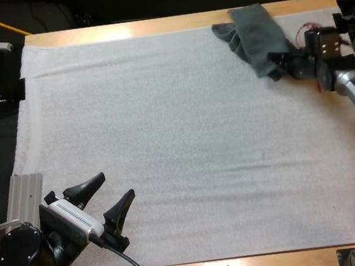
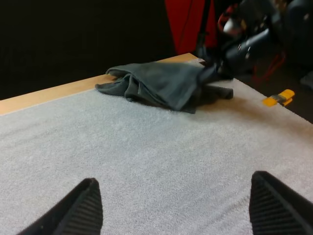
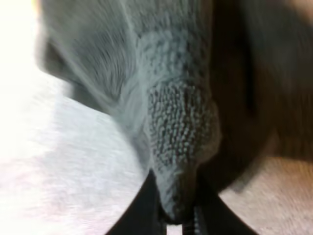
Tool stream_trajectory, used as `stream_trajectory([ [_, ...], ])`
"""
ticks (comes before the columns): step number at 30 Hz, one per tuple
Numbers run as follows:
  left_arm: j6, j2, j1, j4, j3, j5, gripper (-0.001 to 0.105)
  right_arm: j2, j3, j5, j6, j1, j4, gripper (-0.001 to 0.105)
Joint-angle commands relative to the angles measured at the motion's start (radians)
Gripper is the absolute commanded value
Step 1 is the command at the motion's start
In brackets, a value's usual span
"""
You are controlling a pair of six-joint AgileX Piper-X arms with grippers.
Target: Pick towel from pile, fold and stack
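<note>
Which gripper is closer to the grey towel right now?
Right. The right gripper pinches the towel by its edge; the left gripper hangs open at the opposite corner of the mat, well away from it.

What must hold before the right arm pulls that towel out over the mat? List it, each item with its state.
1. Right gripper shut on the towel: ok, cloth pinched from both sides.
2. Single layer gripped: cannot tell.
3. Towel wholly on the mat: not ok, its far end overlaps the wooden table.
4. Left gripper open, out of the way: ok, at the mat's near side.
</note>
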Motion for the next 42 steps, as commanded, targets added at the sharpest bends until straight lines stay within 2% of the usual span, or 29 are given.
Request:
stream_trajectory([
  [1,-0.008,0.001,-0.001,-0.003,-0.006,0.016,0.062,-0.057,-0.009,-0.006,-0.046,0.008,0.006,0.0],
  [6,-0.008,0.001,-0.001,-0.003,-0.006,0.016,0.062,-0.223,-0.009,-0.001,-0.161,0.037,0.086,0.0],
  [9,-0.008,0.001,-0.001,-0.003,-0.006,0.016,0.062,-0.308,-0.009,-0.001,-0.196,0.053,0.117,0.0],
  [22,-0.008,0.001,-0.001,-0.003,-0.006,0.016,0.062,-0.597,-0.009,0.002,-0.233,0.154,0.296,0.0],
  [28,-0.008,0.001,-0.001,-0.003,-0.006,0.031,0.062,-0.735,-0.009,0.009,-0.195,0.306,0.433,0.0],
  [34,-0.008,0.001,-0.001,0.001,-0.006,0.048,0.062,-0.736,-0.009,0.055,-0.107,0.461,0.481,0.0],
  [39,-0.008,0.001,-0.001,0.012,-0.006,0.048,0.062,-0.674,-0.009,0.13,-0.086,0.579,0.437,0.0],
  [42,-0.008,0.001,-0.004,0.012,-0.004,0.048,0.062,-0.607,-0.009,0.151,-0.042,0.64,0.338,0.0],
])
